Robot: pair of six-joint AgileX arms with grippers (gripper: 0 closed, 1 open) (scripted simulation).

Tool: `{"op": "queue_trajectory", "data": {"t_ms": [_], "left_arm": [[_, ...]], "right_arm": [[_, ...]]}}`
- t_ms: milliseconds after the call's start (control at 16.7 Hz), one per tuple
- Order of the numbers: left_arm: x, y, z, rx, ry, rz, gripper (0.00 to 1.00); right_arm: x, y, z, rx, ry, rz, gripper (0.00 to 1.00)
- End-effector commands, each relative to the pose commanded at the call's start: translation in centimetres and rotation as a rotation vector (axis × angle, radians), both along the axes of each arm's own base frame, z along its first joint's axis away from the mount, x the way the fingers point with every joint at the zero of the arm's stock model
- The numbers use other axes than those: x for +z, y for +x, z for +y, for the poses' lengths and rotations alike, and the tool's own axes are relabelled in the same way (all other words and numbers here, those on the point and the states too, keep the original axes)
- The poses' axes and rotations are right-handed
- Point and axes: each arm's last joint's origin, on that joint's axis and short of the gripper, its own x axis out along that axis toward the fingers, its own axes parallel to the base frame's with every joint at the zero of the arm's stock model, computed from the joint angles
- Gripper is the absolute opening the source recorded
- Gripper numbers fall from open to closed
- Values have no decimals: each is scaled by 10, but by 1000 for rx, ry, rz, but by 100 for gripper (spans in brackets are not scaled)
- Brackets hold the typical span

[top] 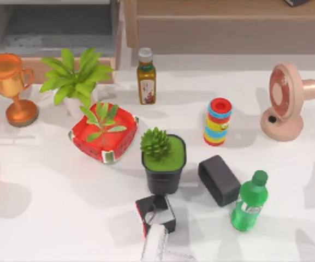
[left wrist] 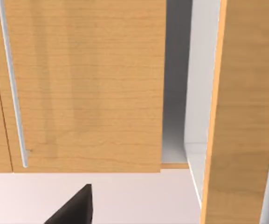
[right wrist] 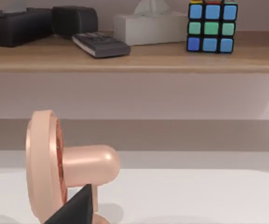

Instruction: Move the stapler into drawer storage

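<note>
The white tabletop (top: 48, 207) is carrying many things. At its far left, the large boxy drawer storage (top: 53, 27) with grey inner walls and a tan wooden frame is standing open. A pink round desk fan (top: 284, 103) is standing at the far right. A black square pot holding a green succulent (top: 163, 164) is sitting near the middle, with a small black open-topped box with a red side (top: 157, 214) just nearer. The small slim white stapler (top: 154, 244) is lying at the near edge in the middle, just beside that box and well apart from the drawer storage.

The left pincer (left wrist: 73, 210) is facing a wooden cabinet front (left wrist: 87, 84). The right pincer (right wrist: 78, 207) is facing the fan. Whether either pincer is apart or together, I cannot tell.
</note>
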Motion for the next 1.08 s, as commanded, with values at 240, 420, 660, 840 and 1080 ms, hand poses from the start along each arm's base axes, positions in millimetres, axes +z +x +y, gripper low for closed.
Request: {"op": "queue_trajectory", "data": {"t_ms": [240,420,660,840,1080], "left_arm": [[0,10,-1,0,0,0,100],[0,10,-1,0,0,0,92],[0,10,-1,0,0,0,62],[0,10,-1,0,0,0,40],[0,10,-1,0,0,0,10]], "right_arm": [[0,0,0,0,0,0,100],[0,0,0,0,0,0,100],[0,0,0,0,0,0,100],[0,0,0,0,0,0,100],[0,0,0,0,0,0,100]]}}
